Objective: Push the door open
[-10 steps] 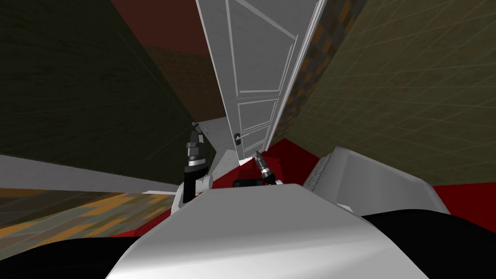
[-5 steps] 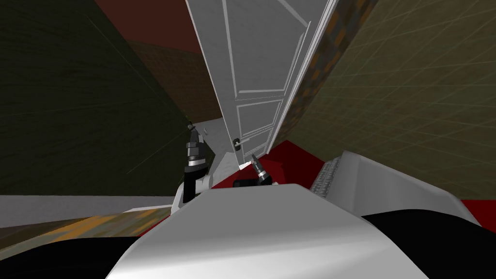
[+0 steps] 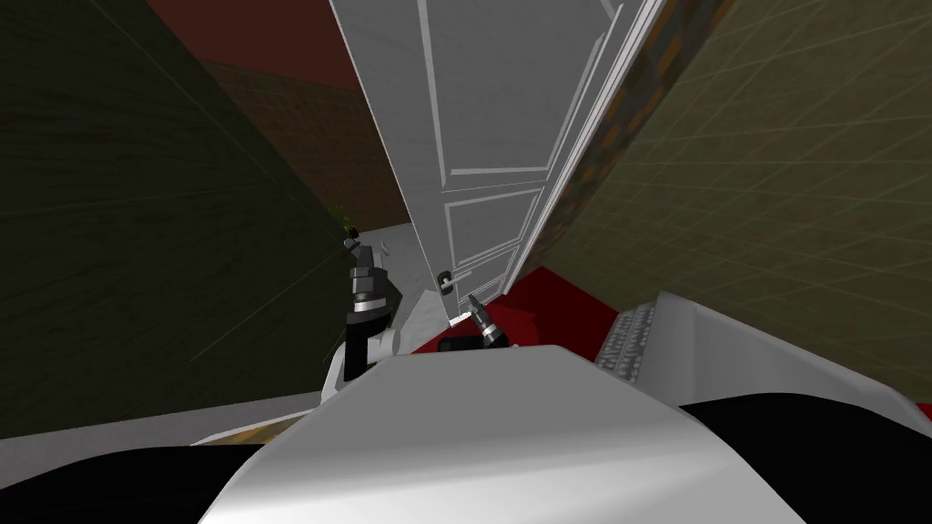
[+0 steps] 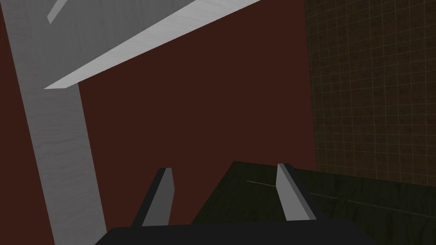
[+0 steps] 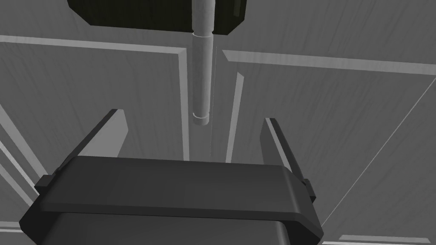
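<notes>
White door looms nearer than before, my right tool spread open by its lever handle.

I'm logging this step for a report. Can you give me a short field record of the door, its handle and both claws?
door: white, panelled, appears ajar
handle: grey lever on a dark plate, not gripped
right claw: open, facing the door close by the handle, with the lever's tip in line between its fingers; contact with the door cannot be told
left claw: open, holding nothing, raised to the left of the door's free edge
</notes>
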Controlling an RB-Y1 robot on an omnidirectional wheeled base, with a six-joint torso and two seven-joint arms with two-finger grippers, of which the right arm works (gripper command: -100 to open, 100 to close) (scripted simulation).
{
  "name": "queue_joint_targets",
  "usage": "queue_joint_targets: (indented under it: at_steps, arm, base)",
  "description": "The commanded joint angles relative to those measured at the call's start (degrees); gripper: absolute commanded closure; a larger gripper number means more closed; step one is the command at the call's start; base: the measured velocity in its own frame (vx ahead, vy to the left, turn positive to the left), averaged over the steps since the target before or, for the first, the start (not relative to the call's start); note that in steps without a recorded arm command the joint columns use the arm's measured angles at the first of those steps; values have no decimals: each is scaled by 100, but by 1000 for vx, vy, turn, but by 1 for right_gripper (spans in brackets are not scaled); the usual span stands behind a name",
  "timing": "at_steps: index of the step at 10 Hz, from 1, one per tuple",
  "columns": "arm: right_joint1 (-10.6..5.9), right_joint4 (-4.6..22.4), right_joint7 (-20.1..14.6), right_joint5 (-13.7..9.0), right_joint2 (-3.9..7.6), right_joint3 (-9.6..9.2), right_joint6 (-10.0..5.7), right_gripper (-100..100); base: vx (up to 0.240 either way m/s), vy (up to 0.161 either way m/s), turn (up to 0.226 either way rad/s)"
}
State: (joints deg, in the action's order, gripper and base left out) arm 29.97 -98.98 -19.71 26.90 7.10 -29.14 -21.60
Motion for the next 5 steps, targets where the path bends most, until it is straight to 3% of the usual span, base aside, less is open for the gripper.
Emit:
queue_joint_targets:
  at_steps: [1,5]
  arm:
    - [-59,40,12,-15,-37,15,42,-100]
    - [-228,154,46,-58,-145,58,163,-100]
  base:
    - [112,47,35]
    - [180,95,34]
